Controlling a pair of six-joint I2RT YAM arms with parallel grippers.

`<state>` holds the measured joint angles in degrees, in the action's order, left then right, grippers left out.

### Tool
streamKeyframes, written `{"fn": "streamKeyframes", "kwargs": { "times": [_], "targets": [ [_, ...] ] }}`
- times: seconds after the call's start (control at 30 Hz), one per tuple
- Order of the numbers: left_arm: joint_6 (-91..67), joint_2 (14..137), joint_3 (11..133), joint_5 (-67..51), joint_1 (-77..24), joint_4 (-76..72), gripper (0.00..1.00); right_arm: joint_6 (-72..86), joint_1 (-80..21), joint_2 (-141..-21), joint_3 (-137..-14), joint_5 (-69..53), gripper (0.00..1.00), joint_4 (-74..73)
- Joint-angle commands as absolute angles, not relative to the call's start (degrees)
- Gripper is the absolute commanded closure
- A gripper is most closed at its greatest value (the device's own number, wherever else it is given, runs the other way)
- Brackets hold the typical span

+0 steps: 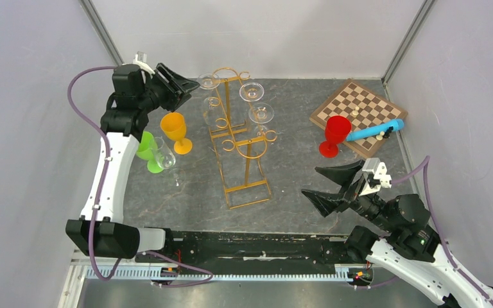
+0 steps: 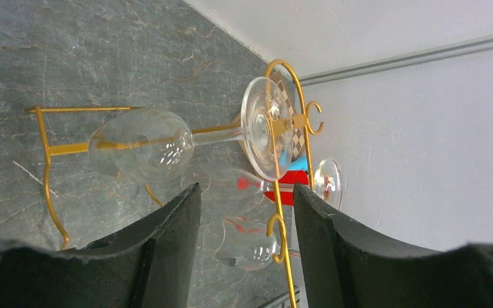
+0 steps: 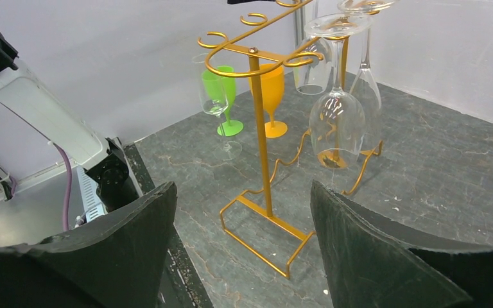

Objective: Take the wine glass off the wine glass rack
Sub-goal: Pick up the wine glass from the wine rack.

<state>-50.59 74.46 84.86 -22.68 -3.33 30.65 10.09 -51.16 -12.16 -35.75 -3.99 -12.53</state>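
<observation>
My left fingers (image 2: 167,256) stand apart, empty, facing the wine glass (image 2: 142,144) — it hangs bowl-down by its foot on the wine glass rack (image 3: 260,135), upper middle of the frame, so it must slide out; right fingers (image 3: 122,256) apart too

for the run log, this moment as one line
left fingers: open, facing hung wine glass, no contact | right fingers: open, back from wine glass rack | nothing held

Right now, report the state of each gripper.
Left gripper: open, holding nothing.
Right gripper: open, holding nothing.
</observation>
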Motion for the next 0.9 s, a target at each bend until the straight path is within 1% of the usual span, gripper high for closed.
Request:
{"fn": "streamKeyframes", "kwargs": {
  "times": [0.0, 0.33, 0.4, 0.53, 0.8, 0.87],
  "targets": [
    [-53.14, 76.48, 86.0, -22.11, -3.89, 25.65, 0.4, 10.49, -51.11, -11.89, -35.54, -2.3, 0.21, -10.52],
    [-52.67, 80.9, 87.84, -22.59, -4.11, 24.6, 0.41, 10.64, -51.11, -12.46, -34.88, -2.02, 0.21, -10.24],
    [-52.65, 81.44, 88.23, -22.66, -4.1, 24.61, 0.43, 10.72, -51.09, -12.68, -34.64, -2.11, 0.21, -10.11],
    [-52.47, 82.69, 89.09, -23.15, -4.09, 24.48, 0.5, 10.37, -51.13, -12.87, -34.46, -2.02, 0.21, -10.11],
    [-52.82, 84.06, 91.51, -23.82, -4.06, 24.52, 0.53, 10.02, -51.13, -13.32, -34.54, -1.93, 0.21, -10.11],
    [-52.83, 84.49, 92.34, -24.29, -4.14, 24.67, 0.56, 10.08, -51.09, -13.37, -34.55, -2.02, 0.21, -10.15]
  ]
}}
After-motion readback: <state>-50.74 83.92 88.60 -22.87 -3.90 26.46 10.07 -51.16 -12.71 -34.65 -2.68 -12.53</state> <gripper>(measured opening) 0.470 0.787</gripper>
